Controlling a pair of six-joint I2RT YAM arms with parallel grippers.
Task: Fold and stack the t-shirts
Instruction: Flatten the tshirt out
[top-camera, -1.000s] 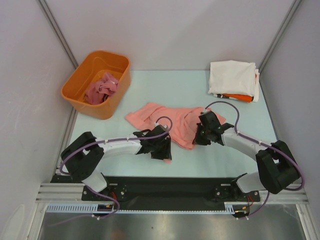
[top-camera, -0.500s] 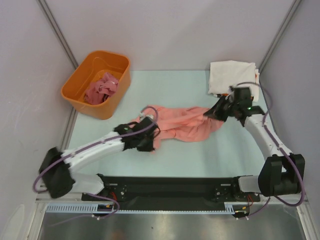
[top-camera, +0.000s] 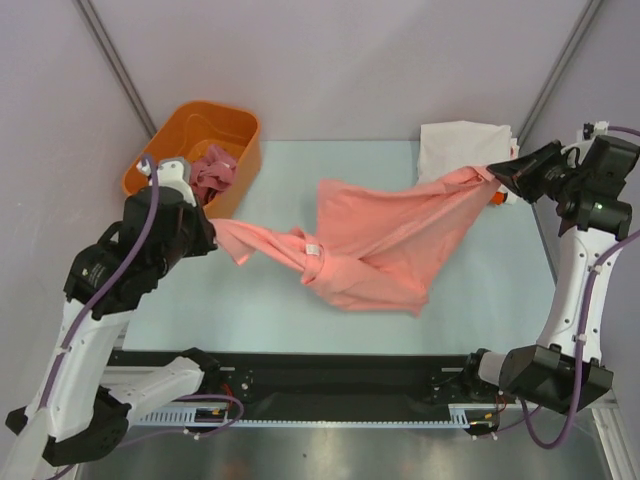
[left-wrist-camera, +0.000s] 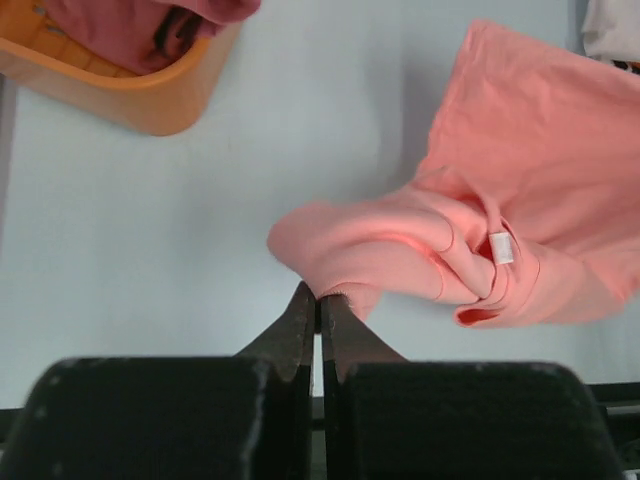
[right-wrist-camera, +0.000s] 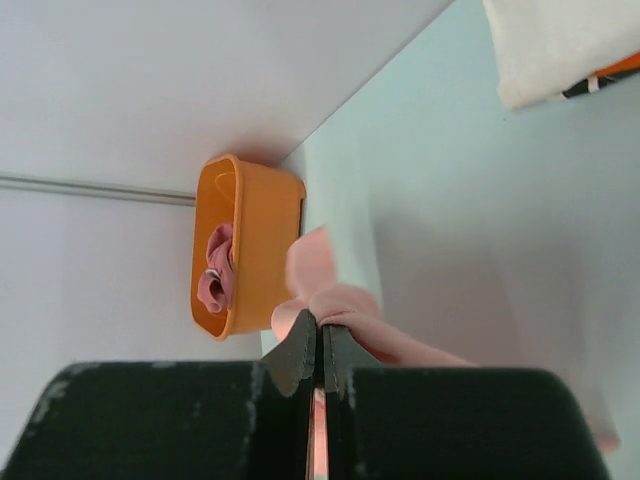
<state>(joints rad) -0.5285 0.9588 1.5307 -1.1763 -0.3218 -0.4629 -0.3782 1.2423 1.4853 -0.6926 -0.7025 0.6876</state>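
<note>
Salmon-pink t-shirt (top-camera: 375, 240) hangs stretched btwn both arms over the table (top-camera: 300, 160). L gripper (top-camera: 207, 233) is pinched shut on its left end, R gripper (top-camera: 495, 172) pinched shut on its right corner; the middle sags. Orange tub (top-camera: 240, 150), back left, holds a crumpled rose-pink t-shirt (top-camera: 212, 165). Cream-white folded t-shirt (top-camera: 460, 150) lies back right.

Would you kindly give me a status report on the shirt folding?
Left hand shut on salmon shirt. Right hand shut on its far end. Shirt stretched between them, middle sagging. Nothing blocking.

Salmon-pink t-shirt (top-camera: 390, 235); rose-pink t-shirt (top-camera: 212, 165); orange tub (top-camera: 246, 158); cream-white t-shirt (top-camera: 455, 145); mint table (top-camera: 300, 180).
</note>
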